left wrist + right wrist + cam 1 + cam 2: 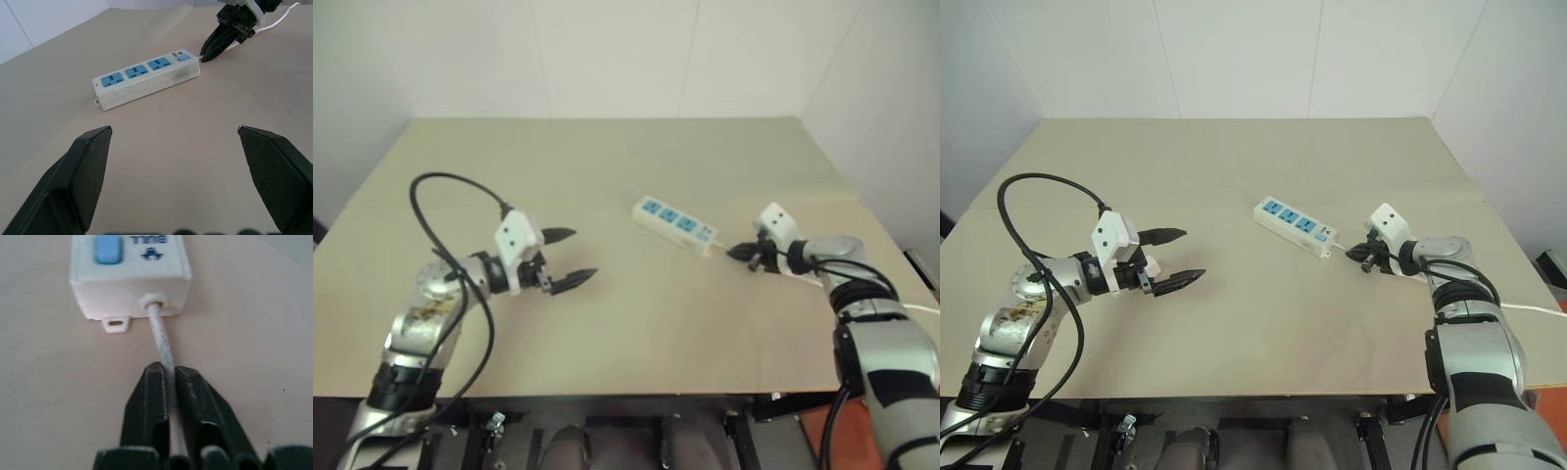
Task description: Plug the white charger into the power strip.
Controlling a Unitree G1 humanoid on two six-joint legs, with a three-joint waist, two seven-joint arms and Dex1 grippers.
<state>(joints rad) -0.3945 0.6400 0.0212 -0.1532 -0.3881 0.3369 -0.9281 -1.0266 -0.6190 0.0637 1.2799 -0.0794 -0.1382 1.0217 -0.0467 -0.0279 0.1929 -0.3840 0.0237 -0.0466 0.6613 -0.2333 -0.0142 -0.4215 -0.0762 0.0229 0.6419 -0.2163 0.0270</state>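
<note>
While the left gripper (570, 257) hangs over the table (607, 166) at about 8 o'clock with its two black fingers spread wide and nothing between them, the right gripper (168, 377) is clenched on the cord (160, 340) of the strip (675, 222), just behind the switch end. The strip lies flat a little to 2 o'clock of the table's middle, its three blue sockets facing up, its long axis running from 10 o'clock to 4 o'clock, the switch end toward 4 o'clock. In the right wrist view the thin white cord leaves the strip's end wall and passes straight between the closed fingertips (146, 396), which pinch it from both sides. In the left wrist view the strip sits well ahead of the open fingers (90, 166), apart from them, with the right gripper's dark tips at its switch end. The cord trails off toward 3 o'clock past the right arm.
</note>
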